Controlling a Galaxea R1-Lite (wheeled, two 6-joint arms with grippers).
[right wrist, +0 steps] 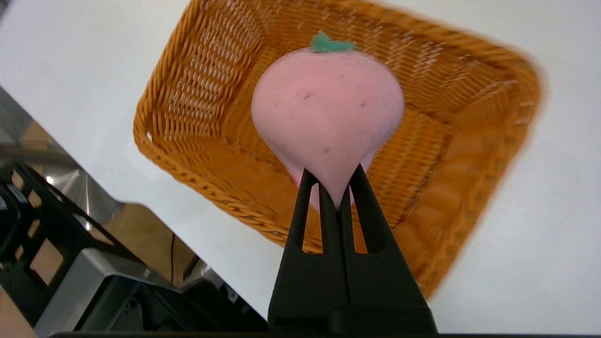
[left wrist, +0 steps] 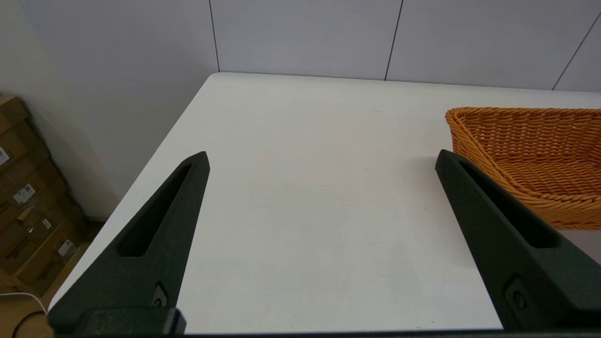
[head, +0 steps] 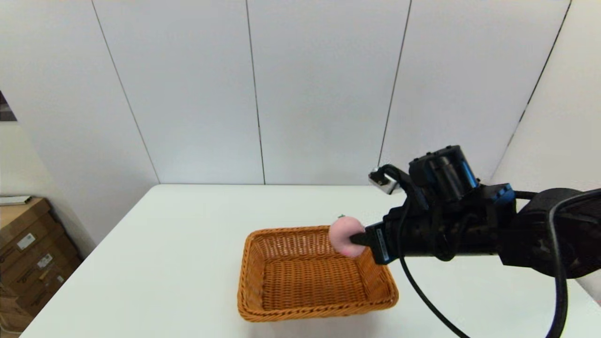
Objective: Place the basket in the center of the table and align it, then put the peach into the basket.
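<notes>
Above the basket point(head: 315, 274) — right hand point(head: 356, 239), level, pinches the peach point(head: 344, 237).

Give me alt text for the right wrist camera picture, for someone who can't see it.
The right pincer pinches the narrow end of a pink peach with a green leaf, holding it above an empty orange wicker basket. The basket sits on a white table.

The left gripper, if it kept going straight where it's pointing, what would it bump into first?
Probably nothing soon: the open left gripper points across bare table; the basket sits off to its side.
</notes>
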